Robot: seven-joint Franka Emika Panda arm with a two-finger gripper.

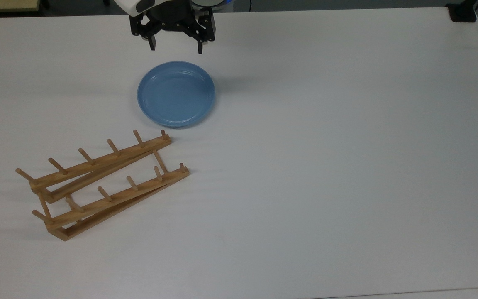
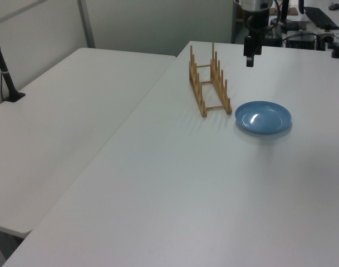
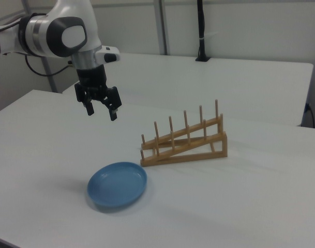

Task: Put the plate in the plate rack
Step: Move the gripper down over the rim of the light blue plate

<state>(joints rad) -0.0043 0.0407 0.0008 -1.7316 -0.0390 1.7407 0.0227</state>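
Hand (image 1: 176,49) hovers, fingers spread, nothing held.
Plate (image 1: 176,94) flat on the worktop (image 1: 326,145), near the plate rack (image 1: 102,185).

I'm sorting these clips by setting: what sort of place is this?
Most likely a robotics lab or office workspace, not a kitchen. A robot arm's gripper hangs over a plain white table holding just a blue plate and a wooden plate rack, with partition walls and equipment behind.
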